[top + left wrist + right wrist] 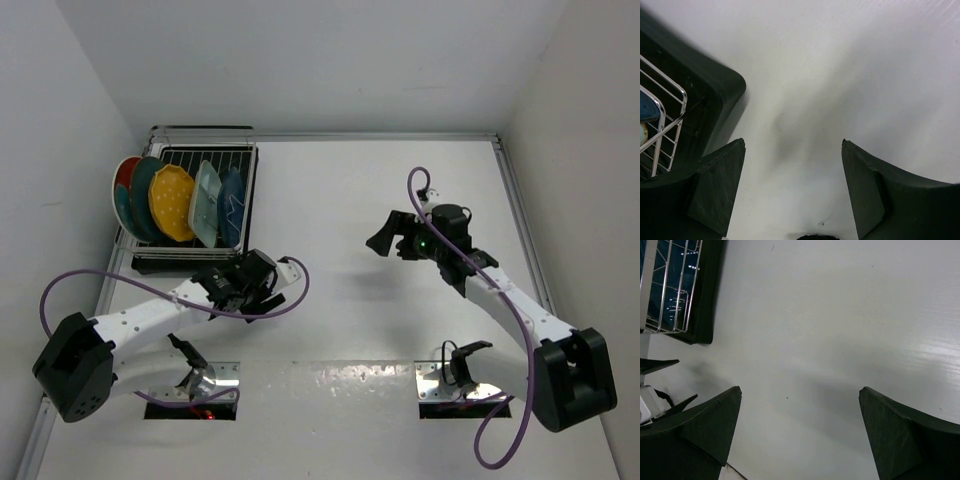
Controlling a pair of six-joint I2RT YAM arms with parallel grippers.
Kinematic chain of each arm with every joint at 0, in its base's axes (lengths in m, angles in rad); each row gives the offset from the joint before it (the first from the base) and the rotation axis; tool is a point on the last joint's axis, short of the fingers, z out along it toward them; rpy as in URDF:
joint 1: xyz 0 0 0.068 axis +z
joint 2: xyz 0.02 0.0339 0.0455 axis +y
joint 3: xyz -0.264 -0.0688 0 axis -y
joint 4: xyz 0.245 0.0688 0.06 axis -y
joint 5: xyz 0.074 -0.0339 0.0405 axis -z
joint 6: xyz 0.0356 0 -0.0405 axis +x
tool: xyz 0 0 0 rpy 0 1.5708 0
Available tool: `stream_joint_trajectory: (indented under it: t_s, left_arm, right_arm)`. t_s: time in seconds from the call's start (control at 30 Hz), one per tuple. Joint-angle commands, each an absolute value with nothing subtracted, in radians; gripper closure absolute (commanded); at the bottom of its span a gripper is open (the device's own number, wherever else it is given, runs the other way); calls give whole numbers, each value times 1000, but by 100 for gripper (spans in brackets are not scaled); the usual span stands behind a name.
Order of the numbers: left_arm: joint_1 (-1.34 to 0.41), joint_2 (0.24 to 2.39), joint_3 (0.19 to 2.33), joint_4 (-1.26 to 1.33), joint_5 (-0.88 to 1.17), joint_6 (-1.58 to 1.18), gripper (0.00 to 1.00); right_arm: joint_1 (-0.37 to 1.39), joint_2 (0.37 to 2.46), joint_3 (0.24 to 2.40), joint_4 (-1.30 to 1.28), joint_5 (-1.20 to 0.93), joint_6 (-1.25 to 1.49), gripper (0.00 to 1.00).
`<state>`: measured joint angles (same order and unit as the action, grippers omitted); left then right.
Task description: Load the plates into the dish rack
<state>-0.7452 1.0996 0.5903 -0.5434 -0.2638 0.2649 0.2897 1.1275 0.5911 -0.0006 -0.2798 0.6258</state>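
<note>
— At the far left of the tabletop [350, 180], the rack [215, 155] is seen with all five plates stood in it; is anything left to be loaded?

— No plate is seen outside it; the task is judged as good as done.

— How are they set?

— On edge between the tines, in a row running left to right: red plate [124, 175], teal plate [138, 200], yellow plate [170, 203], pale blue plate [206, 203], dark blue plate [231, 205]; it is supposed that each is propped by the tines so that the faces are kept apart.

— Which way are they turned?

— The faces are turned right and a little upward, the tops leaned left; the long axis of the pale blue plate, and of the dark blue plate, is laid near to far, across the row.

— And the jaws?

— The left jaws are held spread with nothing between them, just beside the rack's near right corner; the right jaws are spread wide and bare too, well apart from the rack; no grip is called for, it is judged, since nothing is left to be carried.
</note>
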Motion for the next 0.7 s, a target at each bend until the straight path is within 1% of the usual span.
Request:
stream_joint_trajectory:
  t_s: [0.0, 0.67]
  left_arm:
    - [-735, 1104, 615, -537, -232, 265, 18]
    - [-726, 1104, 615, -528, -232, 265, 18]
  right_arm:
    - [287, 1089, 577, 37, -247, 624, 0]
    - [287, 1123, 592, 34, -249, 624, 0]
